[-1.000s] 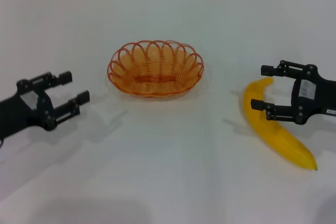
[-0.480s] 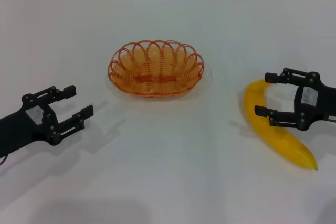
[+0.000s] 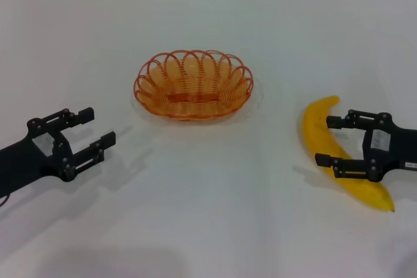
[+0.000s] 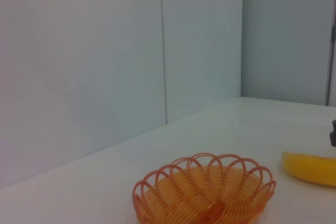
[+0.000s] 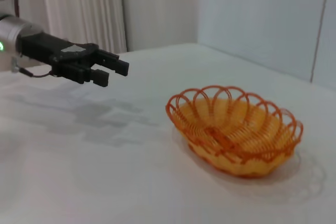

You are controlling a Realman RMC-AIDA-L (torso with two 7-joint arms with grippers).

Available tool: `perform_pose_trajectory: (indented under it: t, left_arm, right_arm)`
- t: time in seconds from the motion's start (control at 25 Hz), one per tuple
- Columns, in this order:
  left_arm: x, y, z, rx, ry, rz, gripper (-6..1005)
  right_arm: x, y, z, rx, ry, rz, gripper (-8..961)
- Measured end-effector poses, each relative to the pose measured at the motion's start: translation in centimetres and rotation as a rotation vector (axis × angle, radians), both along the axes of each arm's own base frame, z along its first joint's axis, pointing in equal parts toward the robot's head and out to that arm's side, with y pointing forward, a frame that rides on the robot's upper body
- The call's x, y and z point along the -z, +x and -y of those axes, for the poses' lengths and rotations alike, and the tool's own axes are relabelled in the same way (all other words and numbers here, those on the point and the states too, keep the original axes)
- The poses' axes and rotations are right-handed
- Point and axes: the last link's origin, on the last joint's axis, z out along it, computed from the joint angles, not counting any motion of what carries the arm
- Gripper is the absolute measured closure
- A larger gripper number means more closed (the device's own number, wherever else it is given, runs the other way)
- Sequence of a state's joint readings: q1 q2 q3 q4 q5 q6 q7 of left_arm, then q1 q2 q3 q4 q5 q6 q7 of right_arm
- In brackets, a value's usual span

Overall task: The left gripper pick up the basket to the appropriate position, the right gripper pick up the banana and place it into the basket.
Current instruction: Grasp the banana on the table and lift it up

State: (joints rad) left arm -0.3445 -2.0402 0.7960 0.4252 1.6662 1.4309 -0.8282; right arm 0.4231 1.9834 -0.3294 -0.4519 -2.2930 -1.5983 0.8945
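From the head camera I see the basket (image 3: 193, 85) sitting upright on the white table (image 3: 208, 226), toward the far middle of my workspace, with nothing inside it. My left gripper (image 3: 88, 129) hovers low over the table on the left, nearer to me than the basket and well apart from it; its two fingers stand open with bare table between them. The right wrist camera catches that same claw (image 5: 112, 72) from the far side, pointed toward the basket (image 5: 234, 131), fingers spread and holding nothing.

On the right, the banana (image 3: 339, 153) lies flat on the table, curved, one tip pointing away toward the basket side and the other toward me. My right gripper (image 3: 328, 140) sits right over its middle, fingers spread apart and straddling the fruit (whether the tips actually touch the peel I cannot tell from here). The banana is not lifted.

The left wrist camera looks across the basket (image 4: 205, 190) and picks up one end of the banana (image 4: 310, 168) beyond it, the two clearly apart.
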Motion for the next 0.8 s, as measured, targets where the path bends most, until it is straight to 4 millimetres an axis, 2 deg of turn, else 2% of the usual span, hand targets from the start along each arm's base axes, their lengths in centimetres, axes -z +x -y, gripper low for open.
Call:
perform_pose_trajectory:
  t: [0.44,0.8]
  left_arm:
    - [0.0,0.0,0.0,-0.001,0.000,0.000,378]
    - [-0.1,-0.2,0.1,-0.008,0.010,0.004,378]
  right_arm:
    - [-0.2,1.6,-0.8,0.241,-0.008,0.003,238]
    - [0.2,1.5,-0.8,0.264,-0.044,0.004,240]
